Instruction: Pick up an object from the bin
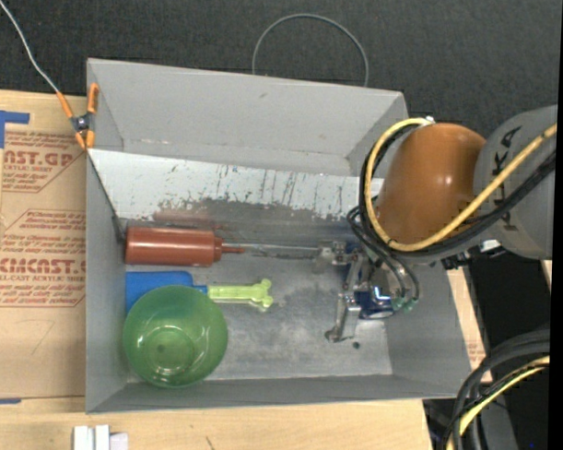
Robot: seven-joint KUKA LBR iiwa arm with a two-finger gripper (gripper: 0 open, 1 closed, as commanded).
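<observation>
Grey bin [266, 127]: gripper [347, 328] low over bare floor near the right wall, jaws' state cannot be told; candidate things, brown bottle [170, 246], green wrench [242, 294] and green bowl [174, 336], lie along the left.

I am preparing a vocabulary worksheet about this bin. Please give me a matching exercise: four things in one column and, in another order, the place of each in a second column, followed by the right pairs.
Things
1. red-brown bottle
2. green bowl
3. light green toy wrench
4. gripper

Places
A. about the middle of the floor of the bin
B. in the right part
C. in the near left corner
D. lying on its side by the far wall, at the left

Pairs: 1-D, 2-C, 3-A, 4-B
</observation>
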